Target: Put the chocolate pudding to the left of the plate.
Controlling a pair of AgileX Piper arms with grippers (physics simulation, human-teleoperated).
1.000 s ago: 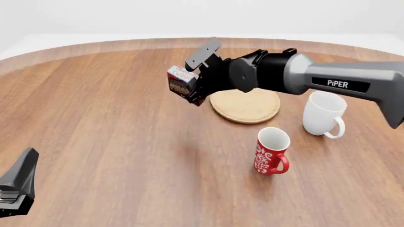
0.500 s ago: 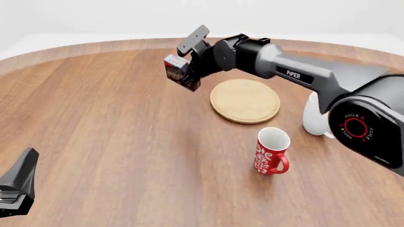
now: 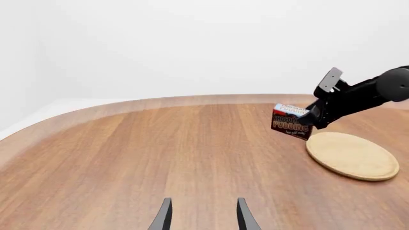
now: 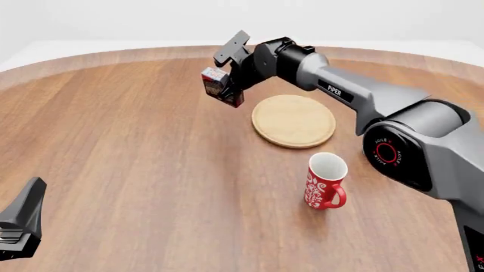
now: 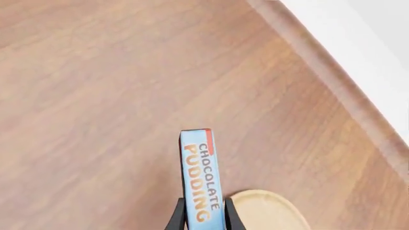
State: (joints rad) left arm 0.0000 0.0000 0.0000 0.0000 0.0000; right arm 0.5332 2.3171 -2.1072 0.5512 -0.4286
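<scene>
The worktop (image 4: pixel 136 147) is a broad round slab of warm brown wood grain, its curved far edge running across the upper part of the front view. Beyond that edge lies a pale floor and a plain white wall with nothing on it.

Counted in the front view: one chocolate pudding (image 4: pixel 217 85), one plate (image 4: pixel 294 120), one red mug (image 4: pixel 326 181) with white patterns, and two arms. A white mug cannot be seen in the front view; the right arm's bulk covers that part of the frame.

The right arm (image 4: pixel 393 127) reaches from the lower right of the front view up toward the upper centre. Its right claw (image 4: pixel 230 85) is clamped on the chocolate pudding, and the right wrist view shows the two fingers (image 5: pixel 179 215) pressed against the box's broad faces, narrow blue lettered edge up. The box is tilted and appears to be held above the wood, just left of the plate's upper-left rim and not over it. In the left wrist view it is held just beyond the plate's far rim.

The left claw (image 4: pixel 21 224) rests at the lower left corner of the front view, well apart from everything. The left wrist view shows its fingertips (image 3: pixel 164 215) parted with bare wood between them.

The red mug stands upright below the plate, handle toward the lower right.
</scene>
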